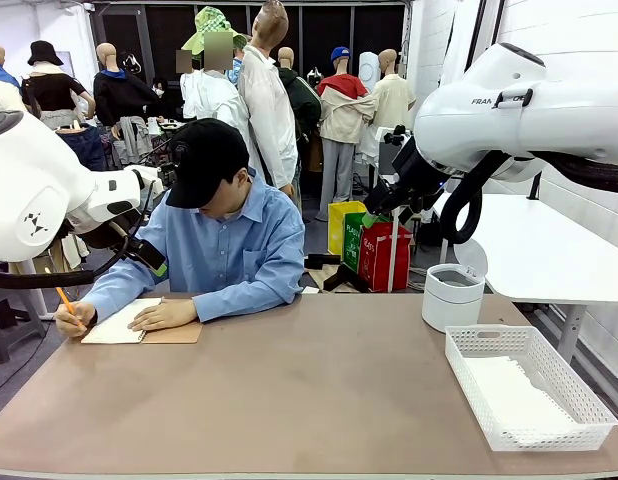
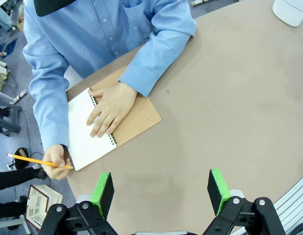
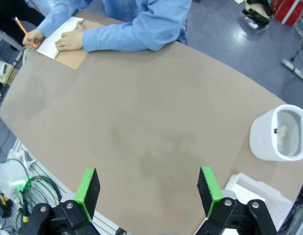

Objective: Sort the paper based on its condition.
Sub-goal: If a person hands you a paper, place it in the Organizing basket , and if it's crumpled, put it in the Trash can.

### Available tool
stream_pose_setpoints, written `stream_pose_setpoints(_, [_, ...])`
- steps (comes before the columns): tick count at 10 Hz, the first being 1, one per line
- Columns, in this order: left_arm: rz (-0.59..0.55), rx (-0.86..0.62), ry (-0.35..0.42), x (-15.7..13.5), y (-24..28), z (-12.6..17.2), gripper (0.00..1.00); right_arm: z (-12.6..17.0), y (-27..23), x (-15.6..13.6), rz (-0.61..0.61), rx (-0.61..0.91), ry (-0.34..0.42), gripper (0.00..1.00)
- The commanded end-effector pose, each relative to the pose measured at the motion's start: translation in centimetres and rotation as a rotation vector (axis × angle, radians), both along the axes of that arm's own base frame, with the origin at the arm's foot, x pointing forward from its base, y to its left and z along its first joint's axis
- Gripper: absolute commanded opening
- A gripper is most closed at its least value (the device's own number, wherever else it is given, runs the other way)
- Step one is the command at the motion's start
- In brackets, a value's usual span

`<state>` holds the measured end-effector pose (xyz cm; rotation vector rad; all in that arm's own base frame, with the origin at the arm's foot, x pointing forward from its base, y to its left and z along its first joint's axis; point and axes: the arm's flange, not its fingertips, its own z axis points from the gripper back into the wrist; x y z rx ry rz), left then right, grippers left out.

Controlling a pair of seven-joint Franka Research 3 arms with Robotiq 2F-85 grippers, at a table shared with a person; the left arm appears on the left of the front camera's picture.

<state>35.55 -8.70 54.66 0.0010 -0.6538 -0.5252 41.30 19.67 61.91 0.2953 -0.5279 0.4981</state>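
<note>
Item: paper [image 1: 511, 396] in near-right basket [image 1: 549, 437]: light, limp, crease-prone, I judge; pinch a free edge; my left end effector [image 2: 160, 183] and right end effector [image 3: 147, 186] spread.

A notebook [image 1: 119, 325] is laid on the table [image 1: 319, 390] at its far left, in front of the person [image 1: 224, 250] seated behind the far edge. One hand [image 1: 164, 315] is rested on it. A basket [image 1: 549, 438] is placed at the near right, with paper [image 1: 519, 395] laid inside. A container [image 1: 451, 300] is stood just behind the basket.
</note>
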Motion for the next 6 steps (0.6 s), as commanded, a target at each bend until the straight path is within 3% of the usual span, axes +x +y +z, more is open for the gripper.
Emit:
stream_pose_setpoints(1, [0.002, -0.002, 0.000, 0.03, 0.12, 0.05, 1.00, 0.04, -0.01, -0.03, 0.001, -0.002, 0.003, 1.00])
stream_pose_setpoints(6, [0.002, -0.002, 0.000, 0.03, 0.12, 0.05, 1.00, 0.04, -0.01, -0.03, 0.001, -0.002, 0.003, 1.00])
